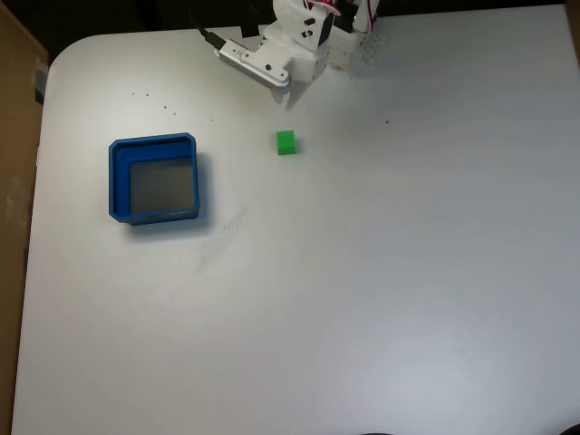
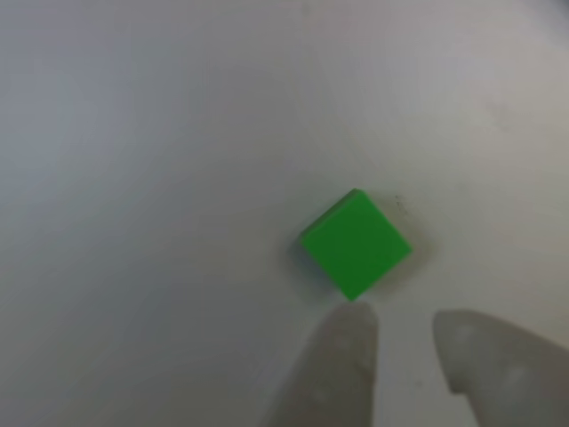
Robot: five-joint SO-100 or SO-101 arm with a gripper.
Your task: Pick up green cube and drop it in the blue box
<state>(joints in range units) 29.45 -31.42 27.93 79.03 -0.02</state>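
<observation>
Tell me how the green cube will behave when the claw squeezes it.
The green cube looks solid with flat faces, so probably stiff, unlikely to roll. Being tiny, it's likely light. It sits corner-on to the claw, so it may twist when pinched.

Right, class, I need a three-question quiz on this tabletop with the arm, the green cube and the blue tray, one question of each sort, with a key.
1. True or false: the small bright green solid cube lies inside the low square blue plastic tray.
2. In the fixed view, the cube sits where relative to the tray? A) to its left B) to its right C) on top of it
3. Fill in: in the other view, the two pale translucent fingertips of the white two-finger gripper sit just below the cube with a gap between them, so the gripper is ____.

Key: 1 false, the cube rests on the white table, and the tray's grey floor is bare. 2 B. 3 open.
</observation>
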